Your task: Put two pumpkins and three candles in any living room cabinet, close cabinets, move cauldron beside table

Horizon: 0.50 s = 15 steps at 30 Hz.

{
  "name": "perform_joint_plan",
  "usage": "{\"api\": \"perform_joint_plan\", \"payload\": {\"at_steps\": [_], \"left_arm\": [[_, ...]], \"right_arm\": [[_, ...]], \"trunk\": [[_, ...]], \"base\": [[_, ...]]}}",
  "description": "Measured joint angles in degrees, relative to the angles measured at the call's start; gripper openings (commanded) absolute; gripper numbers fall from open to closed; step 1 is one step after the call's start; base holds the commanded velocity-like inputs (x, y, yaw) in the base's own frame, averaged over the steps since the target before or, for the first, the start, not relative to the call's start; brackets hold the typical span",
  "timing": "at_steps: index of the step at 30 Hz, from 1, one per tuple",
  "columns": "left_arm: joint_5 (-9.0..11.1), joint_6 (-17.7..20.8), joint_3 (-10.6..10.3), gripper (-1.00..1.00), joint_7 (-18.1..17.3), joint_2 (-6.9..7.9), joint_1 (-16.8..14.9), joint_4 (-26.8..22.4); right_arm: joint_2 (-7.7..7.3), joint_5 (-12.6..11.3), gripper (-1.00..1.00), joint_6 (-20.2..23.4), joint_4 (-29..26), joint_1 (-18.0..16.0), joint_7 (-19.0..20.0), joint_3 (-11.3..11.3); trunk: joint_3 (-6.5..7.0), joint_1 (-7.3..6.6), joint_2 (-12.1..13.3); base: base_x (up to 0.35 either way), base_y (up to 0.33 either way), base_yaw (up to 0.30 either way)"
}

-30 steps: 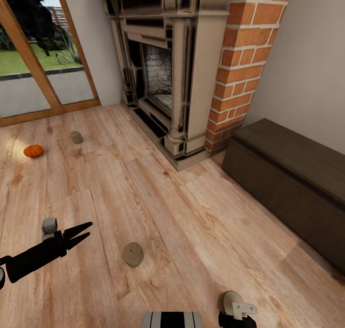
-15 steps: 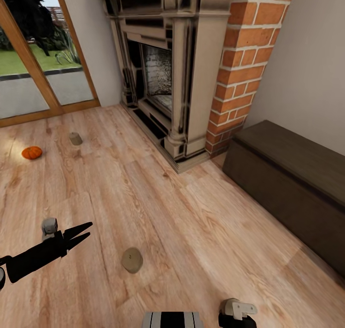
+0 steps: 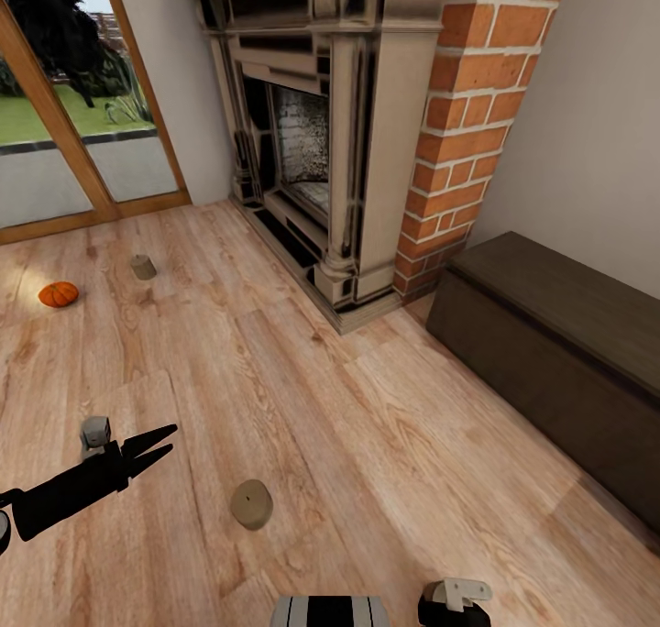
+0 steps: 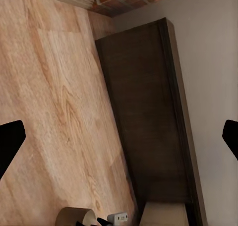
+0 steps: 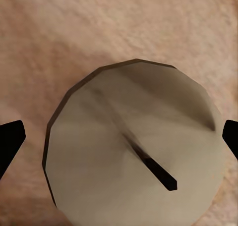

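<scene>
— What's over by the glass door?

— A pumpkin (image 3: 58,294) on the wooden floor (image 3: 302,407), and just beyond it a small candle (image 3: 142,267). They sit apart, nothing touching them.

— And nearer to us?

— The left tool (image 3: 156,449) hangs low above the boards, its dark fingers spread wide and gripping nothing. A little past it another candle (image 3: 251,504) stands upright on the floor.

— Anything in the way in the middle?

— The stone fireplace (image 3: 321,141) with its brick column (image 3: 467,123), standing out from the wall.

— The cabinet?

— The cabinet (image 3: 559,352) runs along the right wall, dark and closed on the side I see, its top bare.

— The right tool?

— The right tool (image 5: 119,137) has its tips far apart, released, with a pale candle end (image 5: 134,146) between them on the wooden floor; whether they touch it, I cannot tell.
</scene>
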Motion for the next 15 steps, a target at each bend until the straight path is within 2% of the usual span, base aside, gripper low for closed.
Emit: {"api": "perform_joint_plan", "payload": {"at_steps": [13,15], "left_arm": [[0.1,0.1,0.1,1.00,-0.2,0.00,0.0,0.0],[0.1,0.0,0.1,1.00,-0.2,0.00,0.0,0.0]], "right_arm": [[0.00,0.0,1.00,0.0,0.0,0.0,-0.1,0.0],[0.00,0.0,1.00,0.0,0.0,0.0,-0.1,-0.1]], "trunk": [[0.00,0.00,0.0],[-0.44,0.05,0.0]], "base": [[0.000,0.000,0.000],[0.000,0.000,0.000]]}}
